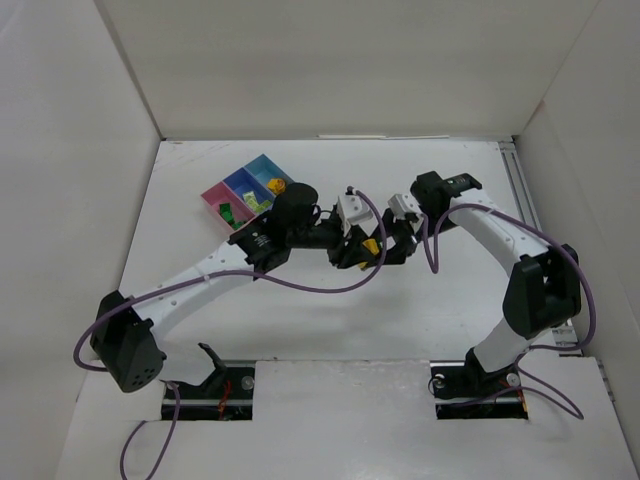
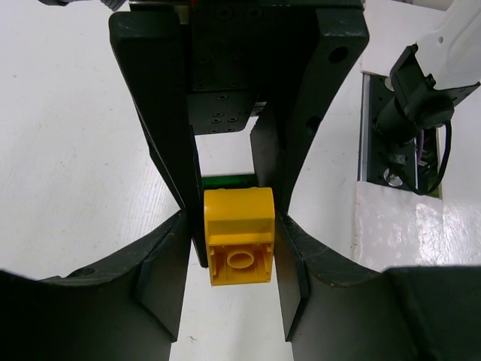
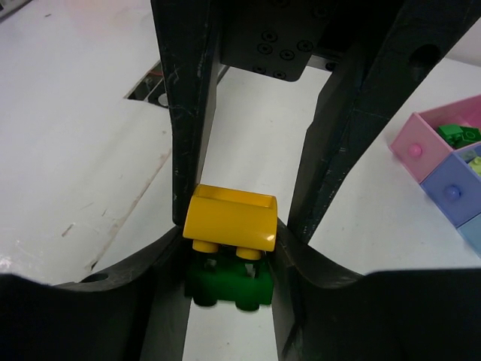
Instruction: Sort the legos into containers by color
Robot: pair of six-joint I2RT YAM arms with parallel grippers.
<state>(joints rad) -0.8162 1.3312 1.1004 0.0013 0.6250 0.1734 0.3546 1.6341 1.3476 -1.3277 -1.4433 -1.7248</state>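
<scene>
In the top view my two grippers meet tip to tip at mid-table. My left gripper is shut on an orange-yellow brick, which also shows in the top view. My right gripper is opening around a dark green brick. The yellow brick is joined to it by its studs, which show in a small gap. The pink and blue tray lies behind and left of the left gripper. It holds dark green, lime and yellow bricks in separate bins.
White walls enclose the table on three sides. In the right wrist view the tray's pink bin holds green bricks, with a blue bin next to it. Purple cables loop off both arms.
</scene>
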